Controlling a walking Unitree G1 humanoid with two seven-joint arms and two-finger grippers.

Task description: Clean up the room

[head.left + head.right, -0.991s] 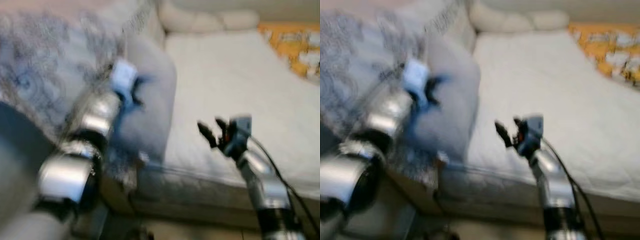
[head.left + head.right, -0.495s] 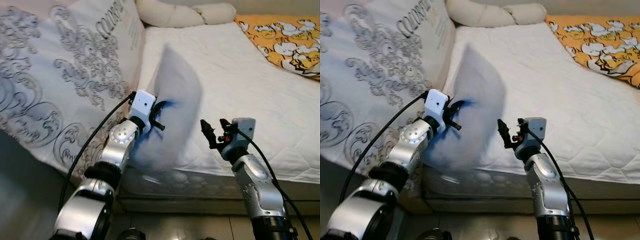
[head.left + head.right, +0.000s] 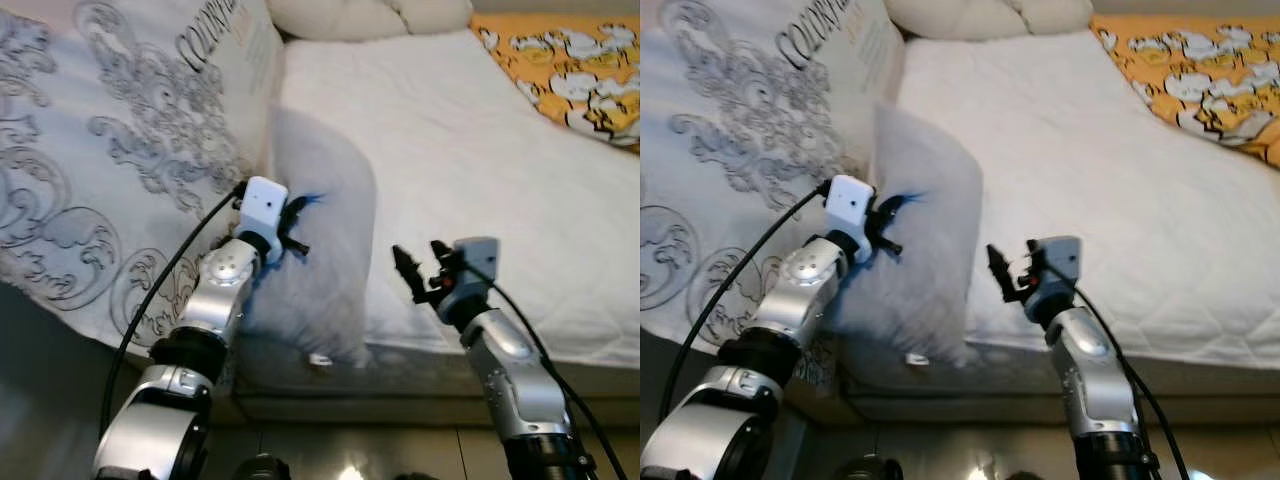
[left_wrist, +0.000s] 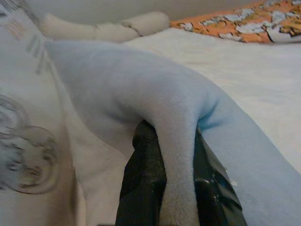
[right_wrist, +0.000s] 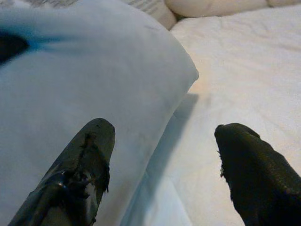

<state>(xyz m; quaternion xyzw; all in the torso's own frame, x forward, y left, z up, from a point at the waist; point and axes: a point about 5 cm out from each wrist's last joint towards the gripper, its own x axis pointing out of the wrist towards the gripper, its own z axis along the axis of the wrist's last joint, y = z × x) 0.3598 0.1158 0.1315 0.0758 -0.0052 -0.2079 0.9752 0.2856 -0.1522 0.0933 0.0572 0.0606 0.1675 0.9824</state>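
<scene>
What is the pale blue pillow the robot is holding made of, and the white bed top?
The pale blue pillow looks like soft, fuzzy fleece fabric with a matte nap: it folds and bunches where the left gripper pinches it. The white bed top seems quilted cloth, judging by its stitched diamond pattern. The filling of either cannot be told.

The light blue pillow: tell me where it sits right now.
The light blue pillow stands on the white mattress's near edge, beside the patterned cushion, pinched by the left hand, left of the right hand.
</scene>
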